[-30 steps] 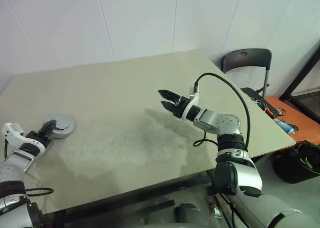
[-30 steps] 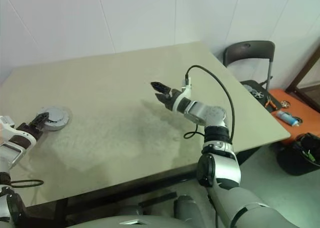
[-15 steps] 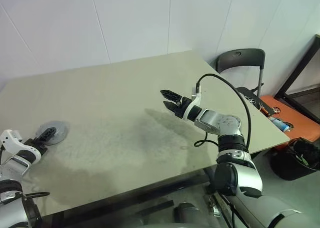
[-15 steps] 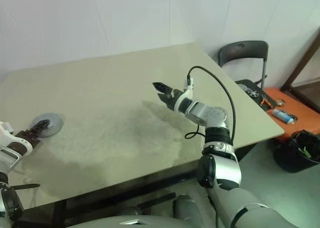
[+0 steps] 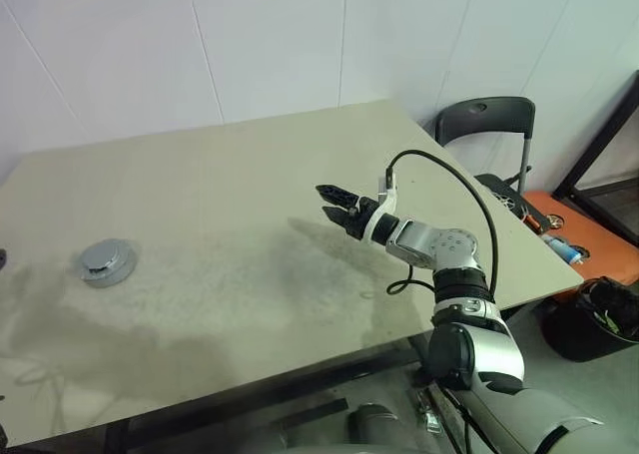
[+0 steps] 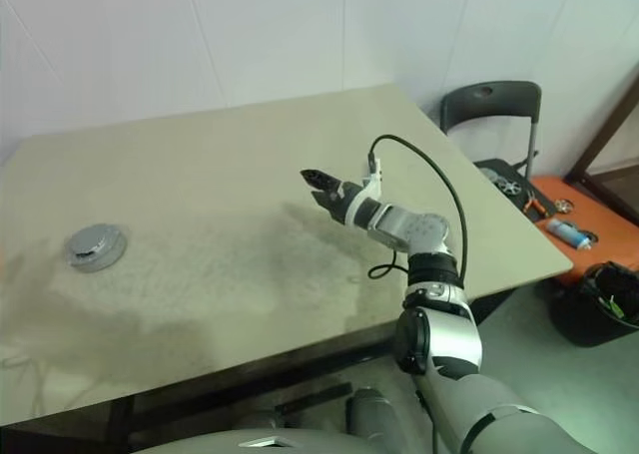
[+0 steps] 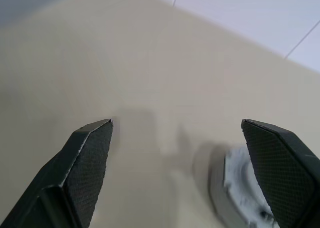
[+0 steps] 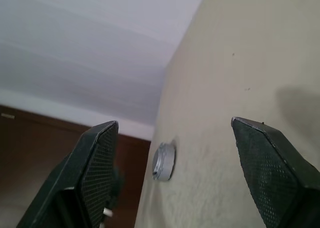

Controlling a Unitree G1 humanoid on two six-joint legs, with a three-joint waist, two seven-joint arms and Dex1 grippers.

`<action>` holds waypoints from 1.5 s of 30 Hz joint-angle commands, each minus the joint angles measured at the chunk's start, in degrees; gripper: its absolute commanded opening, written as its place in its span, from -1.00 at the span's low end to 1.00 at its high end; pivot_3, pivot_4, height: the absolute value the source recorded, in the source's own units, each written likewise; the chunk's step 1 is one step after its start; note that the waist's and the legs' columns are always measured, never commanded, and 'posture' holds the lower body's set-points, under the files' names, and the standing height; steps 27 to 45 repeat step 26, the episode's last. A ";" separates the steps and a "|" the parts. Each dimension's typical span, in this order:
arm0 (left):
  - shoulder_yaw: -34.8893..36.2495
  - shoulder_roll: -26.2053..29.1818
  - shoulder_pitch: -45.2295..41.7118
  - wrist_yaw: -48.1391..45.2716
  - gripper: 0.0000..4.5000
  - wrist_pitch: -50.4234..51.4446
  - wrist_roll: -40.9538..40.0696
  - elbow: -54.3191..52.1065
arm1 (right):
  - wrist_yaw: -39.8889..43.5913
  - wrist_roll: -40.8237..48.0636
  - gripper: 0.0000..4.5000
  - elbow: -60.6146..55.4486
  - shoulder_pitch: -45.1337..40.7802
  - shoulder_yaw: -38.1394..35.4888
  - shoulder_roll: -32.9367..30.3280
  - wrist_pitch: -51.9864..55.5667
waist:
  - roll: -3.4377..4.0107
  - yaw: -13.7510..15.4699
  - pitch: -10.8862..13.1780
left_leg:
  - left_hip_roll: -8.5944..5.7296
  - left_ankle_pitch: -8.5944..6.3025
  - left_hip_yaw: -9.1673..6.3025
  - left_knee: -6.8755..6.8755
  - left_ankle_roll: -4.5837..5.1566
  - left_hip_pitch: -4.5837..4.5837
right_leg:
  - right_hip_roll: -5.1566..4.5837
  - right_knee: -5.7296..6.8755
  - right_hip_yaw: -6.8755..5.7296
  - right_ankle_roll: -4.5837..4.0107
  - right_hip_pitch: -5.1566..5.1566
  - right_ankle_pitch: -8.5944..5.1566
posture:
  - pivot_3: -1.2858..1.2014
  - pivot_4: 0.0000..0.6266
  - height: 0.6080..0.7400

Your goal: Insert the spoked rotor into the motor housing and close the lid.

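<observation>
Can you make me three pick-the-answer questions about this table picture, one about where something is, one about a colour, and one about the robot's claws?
1. Where is the round metal disc on the table?
A. near the table's left edge
B. at the right corner by the chair
C. under the right gripper

2. What colour is the chair beside the table?
A. red
B. black
C. white

3. How are the right gripper and the left gripper set?
A. both shut tight
B. both open and empty
C. both holding the disc

Answers:
1 A, the disc lies alone far to the left, away from the arm.
2 B, its seat back and frame are black.
3 B, each wrist view shows two fingers wide apart with nothing between them.
</observation>
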 commanded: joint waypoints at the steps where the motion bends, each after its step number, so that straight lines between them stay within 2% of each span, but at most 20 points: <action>1: -2.77 2.22 -5.58 -6.34 0.95 0.55 1.96 -3.09 | 4.35 -1.82 0.68 -4.91 -0.89 3.76 -3.14 0.66 | -0.01 0.03 -0.01 | 0.00 0.00 0.00 0.00 0.00 0.00 | 0.00 0.00 0.00 0.00 0.01 0.00 | 0.03 -1.00 1.00; 3: -7.91 0.92 -8.26 -13.87 0.95 3.04 3.57 -9.03 | 8.70 -2.68 0.68 -8.78 -0.82 7.76 -5.68 2.27 | -0.05 0.32 0.01 | -0.05 0.00 -0.04 0.04 0.00 -0.05 | 0.01 -0.01 -0.08 0.00 0.00 0.00 | 0.03 -1.00 1.00; 6: -16.13 -2.74 -5.57 -22.63 0.95 3.96 5.59 -22.79 | 15.20 -4.91 0.68 -14.07 -0.40 15.31 -9.74 3.87 | 0.07 0.11 0.02 | -0.05 -0.01 -0.06 0.03 0.02 -0.09 | -0.04 -0.12 -0.09 0.00 0.01 0.00 | 0.03 -1.00 1.00; 8: -19.95 -4.55 -3.66 -24.89 0.95 4.74 6.33 -31.44 | 19.65 -8.33 0.68 -17.72 0.20 22.16 -12.79 2.85 | 0.12 -0.30 0.03 | -0.04 -0.04 0.00 0.01 0.07 -0.10 | -0.07 -0.16 -0.03 0.00 -0.01 0.00 | 0.03 -1.00 1.00; 10: -22.48 -6.19 -3.13 -25.93 0.95 5.10 6.77 -37.77 | 22.80 -9.49 0.68 -19.67 -0.30 25.66 -14.48 2.96 | 0.10 -0.75 0.03 | 0.01 -0.06 0.09 -0.01 0.09 -0.11 | -0.02 -0.16 0.07 0.01 -0.08 0.00 | 0.03 -1.00 1.00; 14: -28.21 -10.67 -4.59 -25.63 0.95 2.45 9.69 -46.42 | 32.97 -14.75 0.68 -27.36 -0.81 37.16 -19.58 -2.08 | 0.06 -0.60 0.05 | 0.05 -0.06 0.14 0.00 0.09 -0.19 | 0.01 -0.12 0.12 0.01 -0.21 0.00 | 0.03 -1.00 1.00; 17: -31.32 -13.12 -2.64 -28.17 0.95 1.08 9.97 -52.61 | 37.43 -21.26 0.68 -26.93 -0.76 43.91 -21.09 -9.48 | 0.04 -0.29 0.03 | 0.04 -0.06 0.15 0.01 0.09 -0.19 | 0.01 -0.14 0.11 0.01 -0.20 0.00 | 0.03 -1.00 1.00; 21: -32.55 -13.47 0.86 -28.85 0.95 1.83 10.19 -58.15 | 36.70 -21.93 0.68 -23.18 -0.34 42.65 -17.71 -9.97 | 0.03 -0.34 0.04 | 0.02 -0.05 0.17 0.05 0.09 -0.15 | 0.01 -0.10 0.11 0.01 -0.18 0.00 | 0.03 -1.00 1.00; 26: -30.32 -11.67 4.45 -29.03 0.95 4.85 8.06 -62.50 | 37.60 -18.69 0.68 -28.45 1.35 40.18 -17.44 -5.88 | 0.02 0.01 0.05 | 0.03 -0.05 0.11 0.04 0.09 -0.21 | 0.01 -0.12 0.08 0.00 -0.19 0.00 | 0.03 -1.00 1.00; 45: -30.32 -11.67 4.45 -29.03 0.95 4.85 8.06 -62.50 | 37.60 -18.69 0.68 -28.45 1.35 40.18 -17.44 -5.88 | 0.02 0.01 0.05 | 0.03 -0.05 0.11 0.04 0.09 -0.21 | 0.01 -0.12 0.08 0.00 -0.19 0.00 | 0.03 -1.00 1.00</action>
